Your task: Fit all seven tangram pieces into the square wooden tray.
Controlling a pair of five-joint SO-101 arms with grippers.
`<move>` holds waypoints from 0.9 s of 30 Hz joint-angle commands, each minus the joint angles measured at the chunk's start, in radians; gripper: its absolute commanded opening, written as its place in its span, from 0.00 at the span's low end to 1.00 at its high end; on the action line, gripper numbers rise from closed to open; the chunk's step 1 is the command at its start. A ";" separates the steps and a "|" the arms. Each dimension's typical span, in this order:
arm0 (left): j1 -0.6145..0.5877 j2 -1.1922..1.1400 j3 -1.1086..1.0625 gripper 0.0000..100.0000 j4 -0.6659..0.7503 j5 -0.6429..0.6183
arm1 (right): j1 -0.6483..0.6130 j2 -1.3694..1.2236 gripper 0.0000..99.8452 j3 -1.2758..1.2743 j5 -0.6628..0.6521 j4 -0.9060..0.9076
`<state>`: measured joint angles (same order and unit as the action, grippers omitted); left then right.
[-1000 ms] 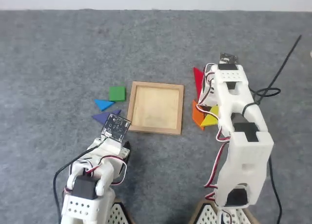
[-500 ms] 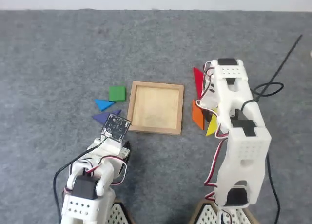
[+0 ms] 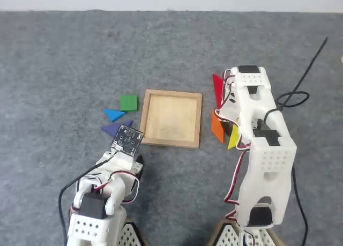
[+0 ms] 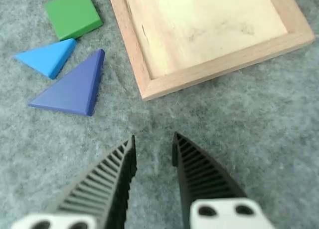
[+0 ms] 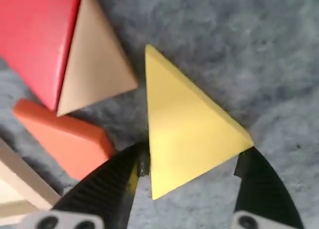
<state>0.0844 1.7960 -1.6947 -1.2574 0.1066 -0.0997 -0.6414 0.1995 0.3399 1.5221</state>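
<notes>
Right gripper point(image 5: 193, 156) pinches the yellow triangle point(image 5: 184, 124) between one straight edge and the opposite corner (a slip-prone hold). The piece sits just beside the orange piece point(image 5: 65, 134), right of the wooden tray point(image 3: 171, 94). It looks light, stiff and smooth, so flatter faces would probably grip better. A second ago it lay flat; now it still does.
</notes>
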 commanded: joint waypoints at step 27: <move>-0.006 0.017 0.012 0.12 -0.003 -0.009 | 0.051 -0.019 0.28 0.015 -0.049 -0.088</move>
<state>0.0844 1.7960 -1.6947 -1.2574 0.1066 -0.0552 -0.6475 0.2117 0.3000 1.4454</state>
